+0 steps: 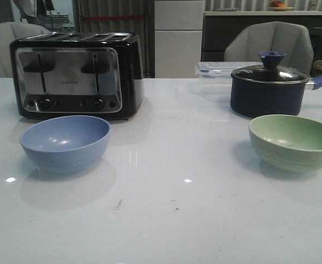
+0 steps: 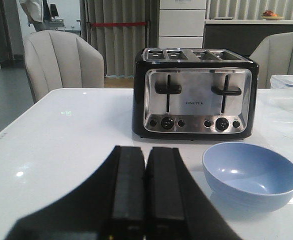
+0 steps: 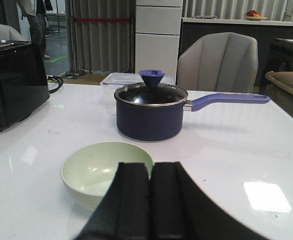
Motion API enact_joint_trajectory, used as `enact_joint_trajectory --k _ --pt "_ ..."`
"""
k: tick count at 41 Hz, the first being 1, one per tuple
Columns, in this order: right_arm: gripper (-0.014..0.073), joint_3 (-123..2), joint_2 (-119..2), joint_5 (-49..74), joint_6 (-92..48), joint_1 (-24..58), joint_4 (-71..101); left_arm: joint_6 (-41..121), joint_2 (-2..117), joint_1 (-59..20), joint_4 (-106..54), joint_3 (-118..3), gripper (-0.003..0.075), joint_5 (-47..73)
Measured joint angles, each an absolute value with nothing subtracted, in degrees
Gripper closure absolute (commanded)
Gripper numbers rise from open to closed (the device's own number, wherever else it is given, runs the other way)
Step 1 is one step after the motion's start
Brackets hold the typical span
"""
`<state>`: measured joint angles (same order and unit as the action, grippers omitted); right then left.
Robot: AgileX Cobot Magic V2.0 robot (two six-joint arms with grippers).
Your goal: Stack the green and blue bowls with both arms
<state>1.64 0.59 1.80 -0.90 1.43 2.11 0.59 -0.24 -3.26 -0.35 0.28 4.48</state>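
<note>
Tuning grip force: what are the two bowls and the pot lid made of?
Blue bowl and green bowl: look like matte plastic or a similar composite, soft dull highlights only. Pot lid: seemingly glass, glossy reflections, with metal rim and blue knob.

— On the white table (image 1: pixel 166 220)?
— Blue bowl (image 1: pixel 65 143) front left, green bowl (image 1: pixel 294 142) front right, well apart, both upright.
— Behind them?
— Toaster (image 1: pixel 76 74) just behind the blue, lidded pot (image 1: pixel 270 85) just behind the green, handle pointing right.
— Anything else?
— Clear box (image 1: pixel 216 74), touching or just beside the pot's left
</note>
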Motion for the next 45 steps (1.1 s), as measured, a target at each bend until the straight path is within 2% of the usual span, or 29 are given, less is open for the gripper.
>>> enact_joint_trajectory --k 25,34,45 --pt "0.0537 1.64 0.59 1.72 -0.9 1.43 2.11 0.59 -0.24 -3.26 -0.35 0.28 0.0627 4.37" --pt "0.0537 1.64 0.59 -1.79 -0.9 1.43 2.11 0.59 -0.24 -3.26 -0.35 0.05 0.0627 -0.35" --pt "0.0537 -10.71 0.59 3.91 -0.9 1.43 2.11 0.59 -0.24 -3.26 -0.35 -10.61 0.0627 0.99"
